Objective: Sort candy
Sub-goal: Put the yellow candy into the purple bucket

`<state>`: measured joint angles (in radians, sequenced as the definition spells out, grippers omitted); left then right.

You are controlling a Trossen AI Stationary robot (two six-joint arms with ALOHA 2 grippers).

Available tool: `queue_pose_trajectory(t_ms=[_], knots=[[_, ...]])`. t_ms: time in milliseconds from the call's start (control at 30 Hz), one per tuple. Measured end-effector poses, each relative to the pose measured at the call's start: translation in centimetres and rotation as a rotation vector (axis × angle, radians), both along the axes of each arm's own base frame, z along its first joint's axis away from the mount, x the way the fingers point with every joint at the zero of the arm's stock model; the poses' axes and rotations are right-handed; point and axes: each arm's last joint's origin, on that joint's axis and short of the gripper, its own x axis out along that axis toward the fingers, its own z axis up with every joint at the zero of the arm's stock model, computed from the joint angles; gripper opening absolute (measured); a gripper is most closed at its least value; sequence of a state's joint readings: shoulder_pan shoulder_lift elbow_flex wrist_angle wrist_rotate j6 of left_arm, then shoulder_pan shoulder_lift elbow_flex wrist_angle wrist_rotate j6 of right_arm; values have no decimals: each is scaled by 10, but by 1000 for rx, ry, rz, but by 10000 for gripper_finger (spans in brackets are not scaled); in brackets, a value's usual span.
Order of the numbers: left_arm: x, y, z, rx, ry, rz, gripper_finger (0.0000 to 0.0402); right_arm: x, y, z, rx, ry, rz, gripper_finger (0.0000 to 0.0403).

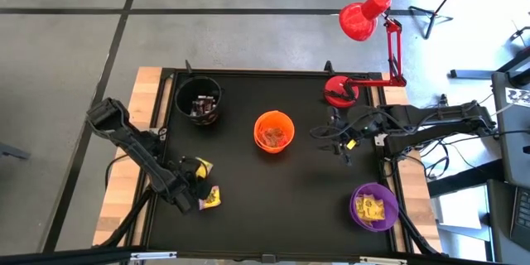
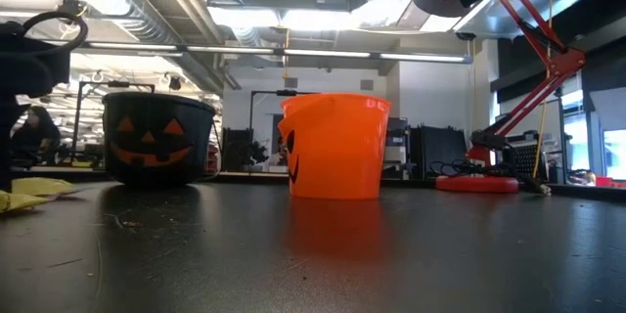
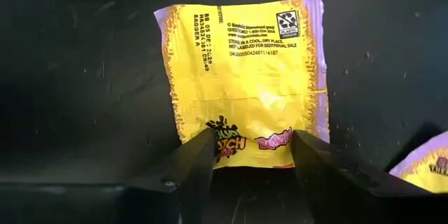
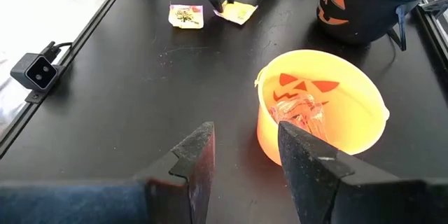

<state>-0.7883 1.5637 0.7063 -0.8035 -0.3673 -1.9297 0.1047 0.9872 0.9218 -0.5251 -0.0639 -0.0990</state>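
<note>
Yellow candy wrapper reads "STORE IN A COOL, DRY PLACE"; "NOT LABELED FOR INDIVIDUAL SALE".

Flat on the black table — a yellow candy packet with purple edges, printed back up. Left gripper over its near edge, fingers spread apart. Second yellow packet just beside — partly cut off.

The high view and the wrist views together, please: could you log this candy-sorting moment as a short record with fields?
left gripper: open, fingers either side of a yellow candy packet lying flat on the table
second yellow packet: on the table beside it
right gripper: open, empty, hanging near the orange cup
orange cup contents: clear-wrapped sweets
black cup: dark sweets
purple cup: yellow packets
</note>
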Motion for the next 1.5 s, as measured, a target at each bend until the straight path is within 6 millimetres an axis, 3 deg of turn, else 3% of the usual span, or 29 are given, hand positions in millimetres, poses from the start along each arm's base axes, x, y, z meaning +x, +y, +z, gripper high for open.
queue_pose_trajectory(t_ms=[500,767,1167,1300,1500], knots=[[3,0,1,38,-69,-7,8,3,0,-2,-1,11,0,154],[22,-12,25,151,-242,-108,2,3,0,-1,0,4,0,154],[67,-44,103,546,-595,-362,0,4,0,0,1,-12,0,154],[81,-51,116,615,-645,-431,0,7,1,1,14,-35,-7,154],[97,-46,125,690,-628,-504,0,21,3,-3,41,-49,26,154]])
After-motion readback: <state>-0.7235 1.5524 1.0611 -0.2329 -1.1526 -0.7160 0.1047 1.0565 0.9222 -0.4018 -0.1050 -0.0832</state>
